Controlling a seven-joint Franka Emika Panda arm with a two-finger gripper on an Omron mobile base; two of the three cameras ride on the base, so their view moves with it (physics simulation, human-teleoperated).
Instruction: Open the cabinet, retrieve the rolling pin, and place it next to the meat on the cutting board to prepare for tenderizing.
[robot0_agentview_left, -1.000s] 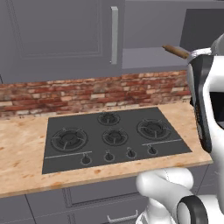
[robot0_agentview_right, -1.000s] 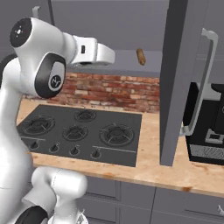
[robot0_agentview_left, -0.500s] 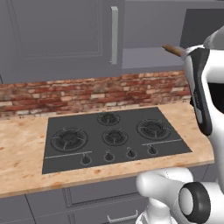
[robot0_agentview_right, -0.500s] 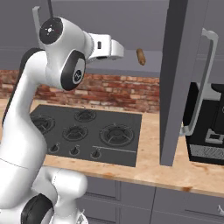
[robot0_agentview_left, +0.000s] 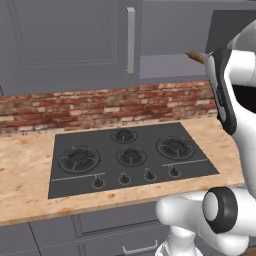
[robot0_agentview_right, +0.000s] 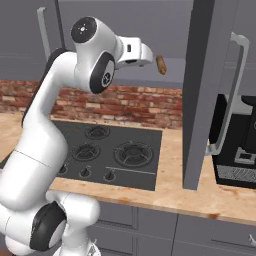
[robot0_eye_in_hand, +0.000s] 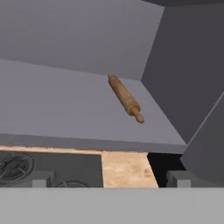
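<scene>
Your gripper (robot0_eye_in_hand: 105, 180) is spread wide and empty, short of the rolling pin (robot0_eye_in_hand: 126, 98) lying on the cabinet (robot0_agentview_right: 205, 90) shelf; nudge it and it rolls.

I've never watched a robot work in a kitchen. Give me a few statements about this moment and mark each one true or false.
1. The cabinet door stands open. True.
2. The rolling pin lies on the stove. False: it lies on the cabinet shelf.
3. The tool is gripping the rolling pin. False: its fingers are open, short of the pin.
4. A brick wall runs behind the stove. True.
5. A pot sits on the stove. False: the burners are bare.
</scene>
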